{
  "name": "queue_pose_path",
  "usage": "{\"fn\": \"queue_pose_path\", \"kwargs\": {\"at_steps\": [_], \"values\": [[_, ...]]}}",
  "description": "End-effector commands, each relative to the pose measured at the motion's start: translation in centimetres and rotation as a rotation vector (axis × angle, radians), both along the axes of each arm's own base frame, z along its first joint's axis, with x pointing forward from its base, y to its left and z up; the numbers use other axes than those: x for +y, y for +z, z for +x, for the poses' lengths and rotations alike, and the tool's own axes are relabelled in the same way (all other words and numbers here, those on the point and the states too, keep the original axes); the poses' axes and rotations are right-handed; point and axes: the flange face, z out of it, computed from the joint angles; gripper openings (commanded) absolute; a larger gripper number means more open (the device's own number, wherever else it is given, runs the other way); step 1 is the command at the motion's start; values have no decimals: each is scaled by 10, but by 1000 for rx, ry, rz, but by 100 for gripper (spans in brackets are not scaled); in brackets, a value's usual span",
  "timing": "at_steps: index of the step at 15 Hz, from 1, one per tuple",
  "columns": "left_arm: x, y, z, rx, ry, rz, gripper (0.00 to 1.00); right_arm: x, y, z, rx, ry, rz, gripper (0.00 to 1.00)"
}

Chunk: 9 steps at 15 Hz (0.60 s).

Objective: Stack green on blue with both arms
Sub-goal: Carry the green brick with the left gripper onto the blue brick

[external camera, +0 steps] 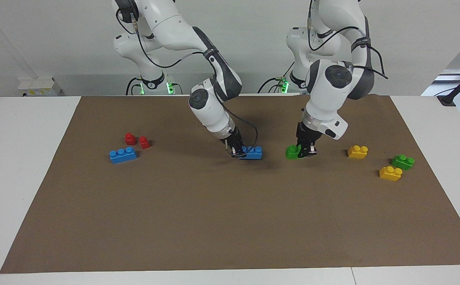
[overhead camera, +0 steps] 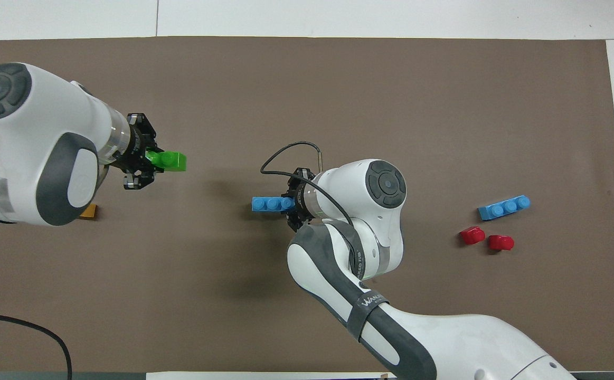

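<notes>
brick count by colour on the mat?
Blue: 2, one at the right gripper, one beside the reds.
Green: 2, one at the left gripper, one by the yellows.
Yellow: 2.
Red: 2.
Total: 8.

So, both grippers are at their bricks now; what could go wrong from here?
1. The left gripper grasps the green brick by one end only, so it may tilt when pressed on.
2. The right gripper likewise holds the blue brick at its end; pressing studs together could make it pivot or slip.
</notes>
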Motion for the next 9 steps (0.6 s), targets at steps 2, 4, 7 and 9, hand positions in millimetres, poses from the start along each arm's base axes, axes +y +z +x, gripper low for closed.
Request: {"fn": "queue_pose_path", "kwargs": {"at_steps": [2, 4, 7, 9], "values": [[-33, -6, -37, -50, 61, -11, 0, -9, -12, 1, -18, 4, 62, 0], [-59, -17, -56, -55, 52, -21, 0, -13, -18, -1, -28, 4, 89, 0], [-86, -31, -76, -49, 25, -20, 0, -13, -20, -3, -26, 7, 88, 0], [-95, -37, -86, -39, 19, -12, 0, -15, -22, -4, -33, 0, 84, 0]]}}
